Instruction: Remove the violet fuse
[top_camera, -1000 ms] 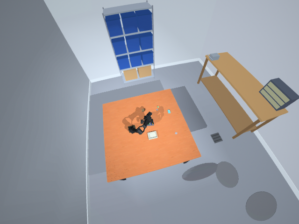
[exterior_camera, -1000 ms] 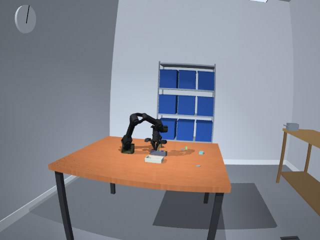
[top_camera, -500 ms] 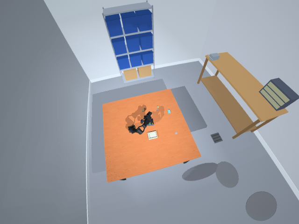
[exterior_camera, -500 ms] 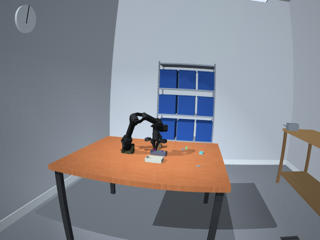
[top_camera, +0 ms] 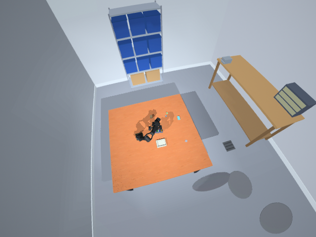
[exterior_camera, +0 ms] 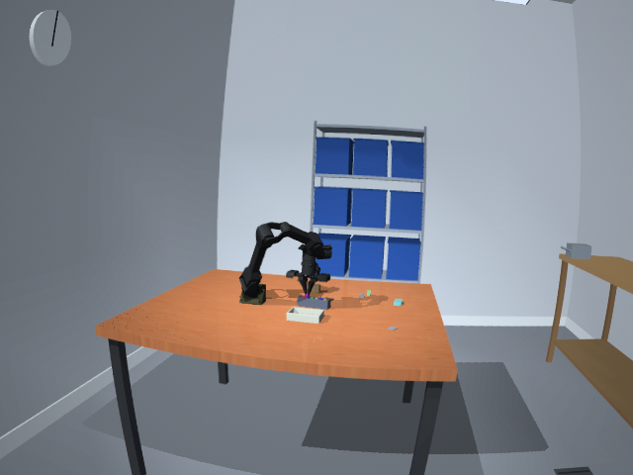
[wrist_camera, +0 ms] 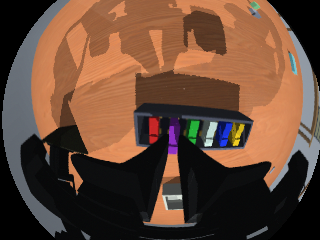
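Note:
The violet fuse (wrist_camera: 173, 145) (exterior_camera: 307, 296) is between the fingertips of my gripper (wrist_camera: 173, 138) (exterior_camera: 307, 293), which is shut on it. It stands higher than the other fuses. Whether its lower end is clear of its slot I cannot tell. The dark fuse block (wrist_camera: 195, 109) (exterior_camera: 314, 305) (top_camera: 159, 132) lies under the fingers. It holds a red fuse (wrist_camera: 154, 129) on one side of the violet one, and green (wrist_camera: 193, 131), white (wrist_camera: 210, 134), blue (wrist_camera: 225, 133) and yellow (wrist_camera: 237, 134) fuses on the other. The pale tray (top_camera: 161, 146) (exterior_camera: 304, 318) lies in front of the block.
A cyan block (top_camera: 178, 117) (exterior_camera: 398, 302) lies to the right on the table (top_camera: 142, 165) (exterior_camera: 255, 342). A small green thing (top_camera: 167, 112) (exterior_camera: 368, 293) is at the back right. A small grey piece (top_camera: 185, 140) (exterior_camera: 392, 329) lies at the front right.

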